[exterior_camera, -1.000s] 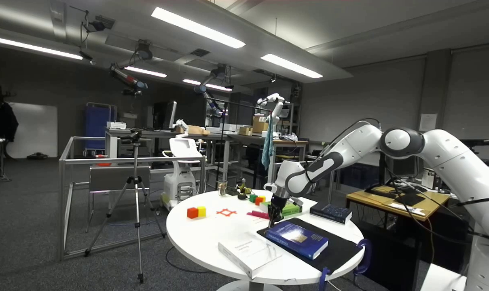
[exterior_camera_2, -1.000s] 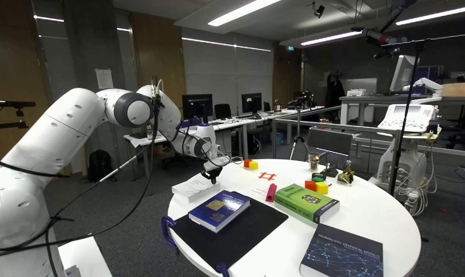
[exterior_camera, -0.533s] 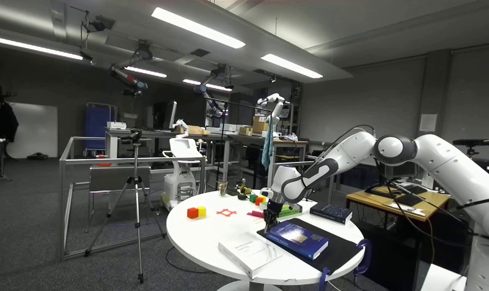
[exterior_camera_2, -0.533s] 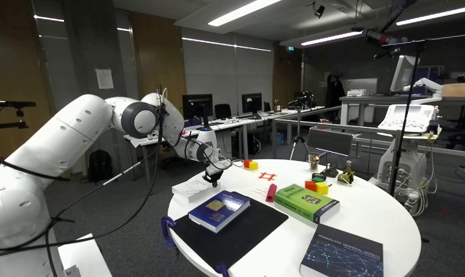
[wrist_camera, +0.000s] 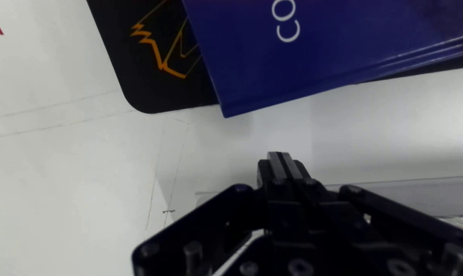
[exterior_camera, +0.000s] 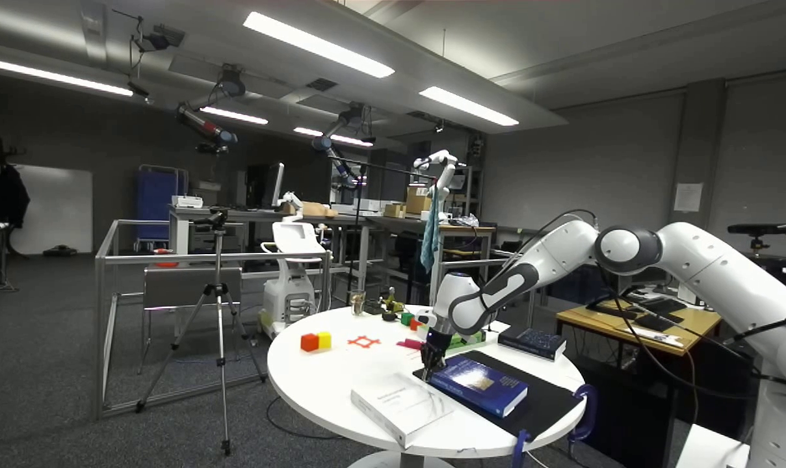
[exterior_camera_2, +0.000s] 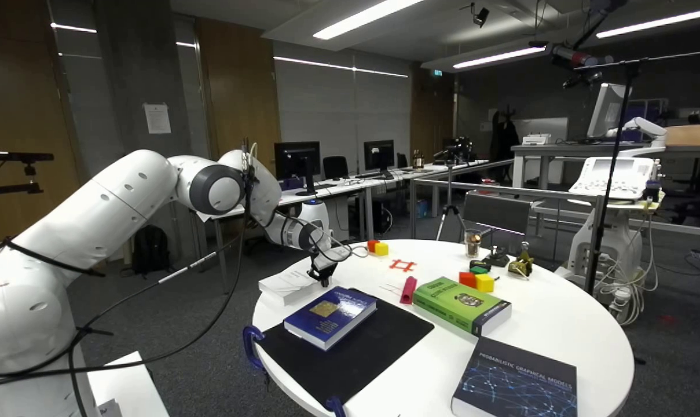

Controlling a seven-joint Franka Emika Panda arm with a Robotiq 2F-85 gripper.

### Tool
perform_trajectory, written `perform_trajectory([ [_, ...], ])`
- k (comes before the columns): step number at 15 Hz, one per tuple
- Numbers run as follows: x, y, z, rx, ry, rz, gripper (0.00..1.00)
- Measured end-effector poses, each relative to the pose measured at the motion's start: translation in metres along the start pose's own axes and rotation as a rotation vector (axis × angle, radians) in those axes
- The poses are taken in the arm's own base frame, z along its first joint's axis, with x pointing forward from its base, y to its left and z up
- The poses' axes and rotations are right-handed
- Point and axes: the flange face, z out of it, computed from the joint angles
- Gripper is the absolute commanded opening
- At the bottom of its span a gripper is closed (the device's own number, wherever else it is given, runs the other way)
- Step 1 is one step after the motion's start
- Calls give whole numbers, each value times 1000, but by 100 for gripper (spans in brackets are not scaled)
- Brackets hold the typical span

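**Status: Lowered, Nothing Gripped**

In an exterior view: white textbook (exterior_camera_2: 286,284), unmoved; my claw (exterior_camera_2: 325,282), now lower, fingertips (wrist_camera: 276,165) together, empty; blue textbook (exterior_camera_2: 332,317), unmoved, mostly on the black mat (exterior_camera_2: 384,333). Effect: fingertips over the gap between the textbooks.

The blue book (wrist_camera: 311,42) has a smooth, glossy cover that catches the light; the white book (exterior_camera: 402,409) is softer, closer to satin. The mat (exterior_camera_2: 361,353) is matt, cloth or rubber perhaps, the view being too soft to settle which. The table (exterior_camera_2: 558,313) is smooth with a faint sheen, and the clamp (exterior_camera: 591,411) at its near edge is plastic. The gripper (wrist_camera: 280,155) has a dull finish, its fingertips (wrist_camera: 276,166) smoother, like bare metal. The arm (exterior_camera_2: 95,214) wears glossy plastic.
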Motion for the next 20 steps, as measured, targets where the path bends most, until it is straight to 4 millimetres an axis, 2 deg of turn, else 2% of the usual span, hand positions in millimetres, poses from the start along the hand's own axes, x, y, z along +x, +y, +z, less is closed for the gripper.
perform_trajectory([
  [9,-6,-4,25,23,-4,-31,0],
  [20,-20,1,26,15,-28,-23,0],
])
